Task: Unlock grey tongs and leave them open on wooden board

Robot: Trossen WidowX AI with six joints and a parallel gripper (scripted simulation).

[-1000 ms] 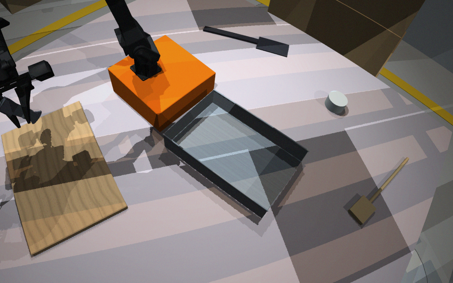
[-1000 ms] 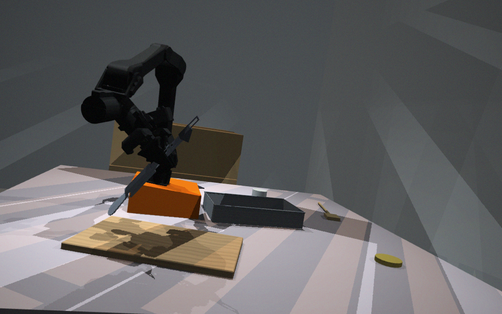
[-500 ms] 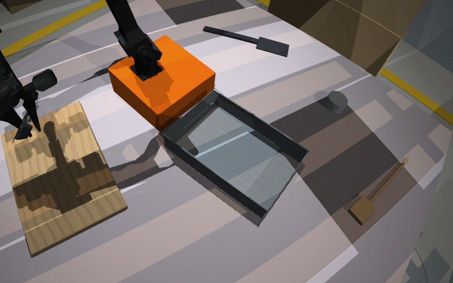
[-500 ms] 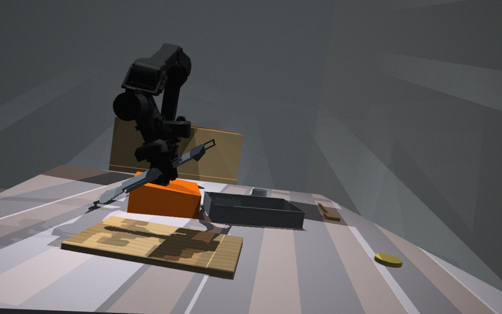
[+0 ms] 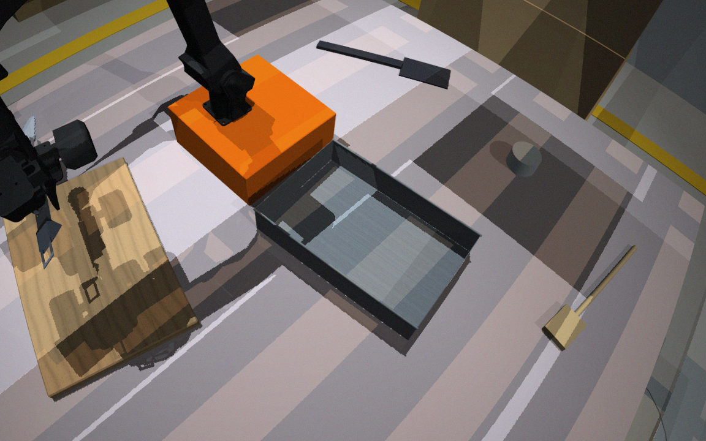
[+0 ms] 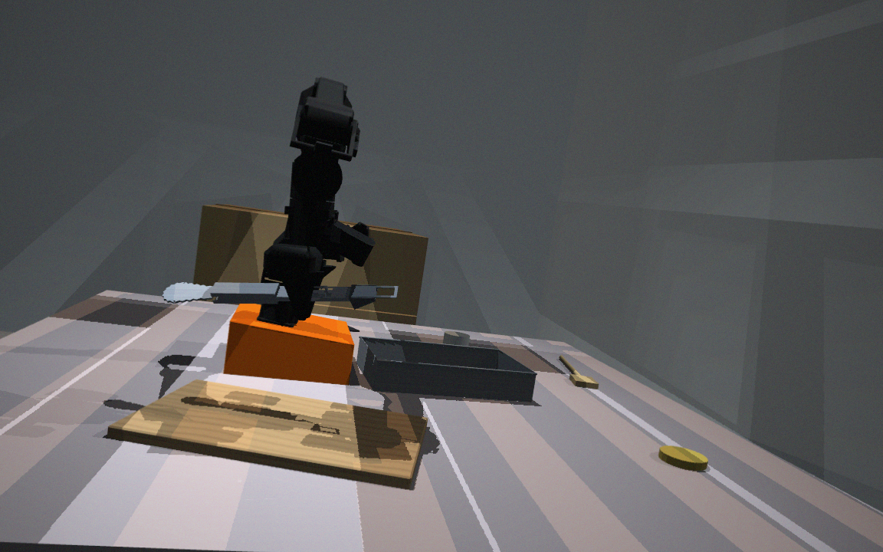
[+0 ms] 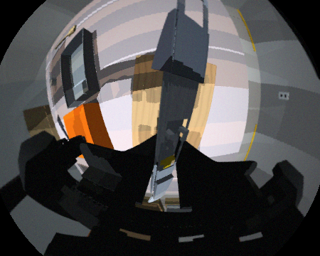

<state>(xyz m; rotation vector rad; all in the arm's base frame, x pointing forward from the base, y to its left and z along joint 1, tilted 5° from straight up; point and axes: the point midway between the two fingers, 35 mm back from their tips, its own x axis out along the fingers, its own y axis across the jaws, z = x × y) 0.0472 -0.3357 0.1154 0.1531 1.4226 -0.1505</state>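
My gripper (image 5: pixel 49 204) (image 6: pixel 299 302) (image 7: pixel 167 136) is shut on the grey tongs (image 5: pixel 47 233) (image 6: pixel 245 293) (image 7: pixel 185 46) near their middle. It holds them in the air, above the far part of the wooden board (image 5: pixel 40 307) (image 6: pixel 156 418) (image 7: pixel 140 114). The tongs lie about level, with the pale scalloped tips at the left in the exterior view and the hinge end with its loop at the right. The arms look close together; the lock's state cannot be made out. The roasting tin (image 5: pixel 333 275) (image 6: pixel 458 382) holds nothing.
The orange block (image 5: pixel 290 109) (image 6: pixel 287 356) under the arm's base stands between board and tin. A black spatula (image 5: pixel 424 72), a grey cylinder (image 5: pixel 524 158) (image 6: pixel 456 338), a wooden paddle-like tool (image 5: pixel 564 326) (image 6: pixel 583 381) and a yellow disc (image 6: pixel 683 458) lie farther off.
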